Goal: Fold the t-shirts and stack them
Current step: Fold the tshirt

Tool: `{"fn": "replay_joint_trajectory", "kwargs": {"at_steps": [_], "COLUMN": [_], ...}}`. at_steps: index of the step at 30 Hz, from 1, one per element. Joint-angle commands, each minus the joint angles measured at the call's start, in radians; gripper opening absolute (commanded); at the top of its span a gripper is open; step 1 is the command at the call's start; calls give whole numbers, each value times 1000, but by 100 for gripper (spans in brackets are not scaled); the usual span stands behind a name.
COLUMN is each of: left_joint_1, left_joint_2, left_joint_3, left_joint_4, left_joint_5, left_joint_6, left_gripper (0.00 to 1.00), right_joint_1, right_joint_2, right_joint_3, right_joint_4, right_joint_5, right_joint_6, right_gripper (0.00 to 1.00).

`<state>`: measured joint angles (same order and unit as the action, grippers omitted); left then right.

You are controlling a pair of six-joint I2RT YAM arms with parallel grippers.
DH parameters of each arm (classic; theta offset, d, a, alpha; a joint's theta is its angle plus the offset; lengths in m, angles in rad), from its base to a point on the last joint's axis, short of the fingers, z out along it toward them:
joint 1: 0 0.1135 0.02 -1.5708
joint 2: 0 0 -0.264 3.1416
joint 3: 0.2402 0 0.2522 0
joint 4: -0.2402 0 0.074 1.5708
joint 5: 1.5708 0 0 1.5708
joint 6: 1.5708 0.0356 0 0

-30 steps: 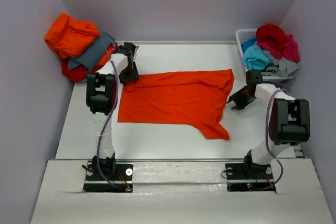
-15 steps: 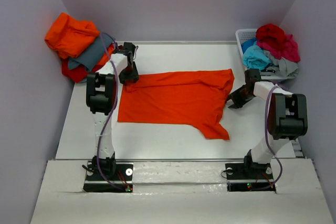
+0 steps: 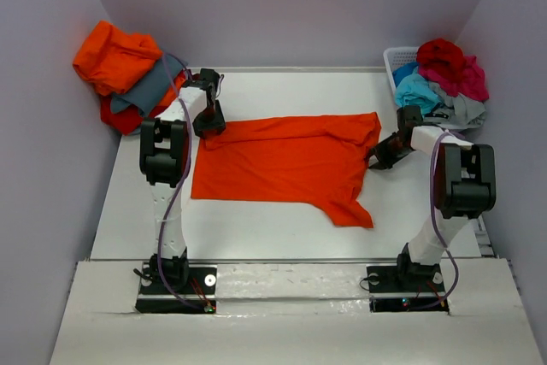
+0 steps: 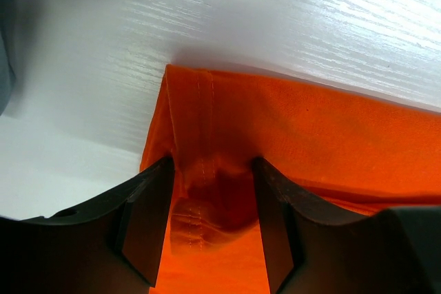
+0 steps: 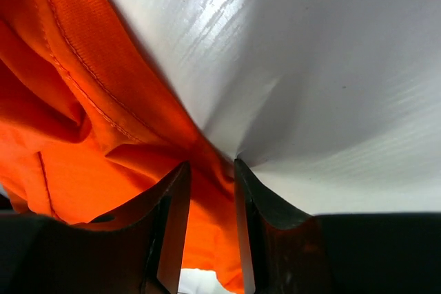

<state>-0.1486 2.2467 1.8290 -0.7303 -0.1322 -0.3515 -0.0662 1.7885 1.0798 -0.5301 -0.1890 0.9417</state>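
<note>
A bright orange t-shirt point(image 3: 282, 164) lies spread flat on the white table point(image 3: 282, 91), one sleeve trailing toward the near right. My left gripper point(image 3: 209, 124) is down on its far left corner. In the left wrist view the left gripper point(image 4: 212, 170) is open, with its fingers astride the puckered hem point(image 4: 200, 191). My right gripper point(image 3: 380, 158) is at the shirt's right edge. In the right wrist view the right gripper point(image 5: 212, 170) stands narrowly open, and the orange cloth point(image 5: 69, 122) runs between its fingers.
A heap of orange, grey and red shirts point(image 3: 124, 70) lies on the table's far left corner. A white slatted basket point(image 3: 395, 61) at the far right holds red, turquoise, crimson and grey shirts point(image 3: 440, 74). Lilac walls close in on three sides.
My right gripper has slid up and to the left, onto the shirt's right edge, and its jaws have narrowed slightly. The left gripper and the shirt have stayed put.
</note>
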Motion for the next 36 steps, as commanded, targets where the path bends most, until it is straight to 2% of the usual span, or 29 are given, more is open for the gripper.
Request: {"fn": "replay_joint_trajectory", "kwargs": {"at_steps": [1,16,20,31,36], "left_joint_1": [12,12,21,21,21], "left_joint_2": [30,40,40,40,36], "left_joint_3": [18,32,35,32,27], "left_joint_4": [-18,-21,-26,-23,-21], "left_joint_5": [-30,-30,-32,-32,-32], "left_joint_6": [13,11,11,9,11], "left_gripper": [61,61,61,61,61], "right_joint_1": [-6,-6,-6,-6,-6], "right_joint_2": [46,25,-40,-253,-294], "right_joint_3": [26,0,-27,-64,-52], "right_joint_4": [12,-18,-33,-136,-185], "right_joint_5": [34,34,43,74,98], "right_joint_6": [-20,-41,-34,-29,-43], "right_gripper": [35,14,8,7,7]}}
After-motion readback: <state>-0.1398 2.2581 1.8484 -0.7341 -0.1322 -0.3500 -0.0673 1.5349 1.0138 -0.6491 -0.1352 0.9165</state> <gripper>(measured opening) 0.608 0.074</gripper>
